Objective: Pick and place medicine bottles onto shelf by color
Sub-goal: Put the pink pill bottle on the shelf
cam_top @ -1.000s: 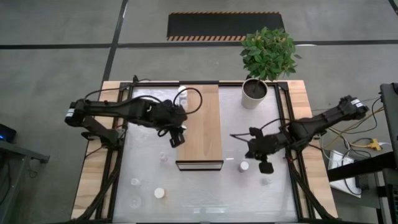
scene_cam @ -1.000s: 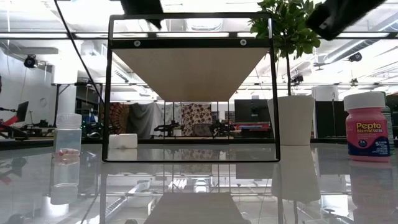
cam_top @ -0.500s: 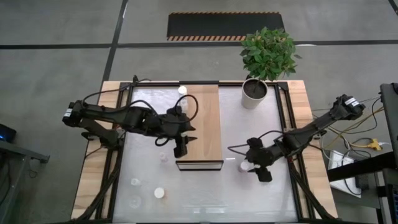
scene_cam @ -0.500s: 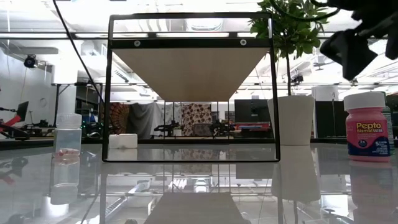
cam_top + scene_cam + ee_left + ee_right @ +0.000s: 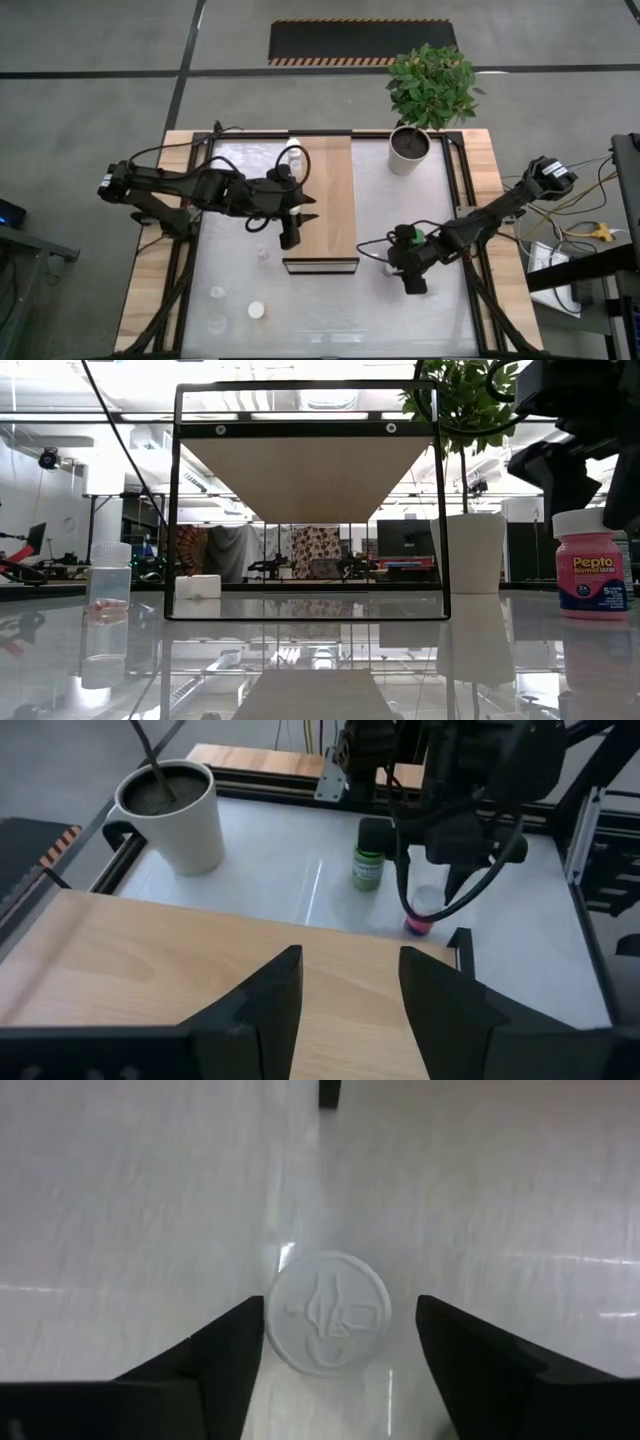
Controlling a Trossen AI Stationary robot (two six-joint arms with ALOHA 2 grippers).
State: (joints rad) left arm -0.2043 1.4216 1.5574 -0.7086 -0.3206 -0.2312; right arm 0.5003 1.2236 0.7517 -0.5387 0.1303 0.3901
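1. My right gripper (image 5: 335, 1355) hangs open over the pink bottle (image 5: 591, 573), just right of the shelf (image 5: 328, 190).
2. Off-centre descent could topple it.
3. Left gripper (image 5: 345, 990) hovers open above the shelf.

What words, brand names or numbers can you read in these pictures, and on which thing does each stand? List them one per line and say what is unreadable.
"Pepto Bismol": pink bottle with a white cap, low view.
Smaller print under the brand, including a blue roundel: too small to read.
Green bottle label, left wrist view: too blurred to read.
White cap between the right gripper's open fingers: an embossed symbol, no readable words.
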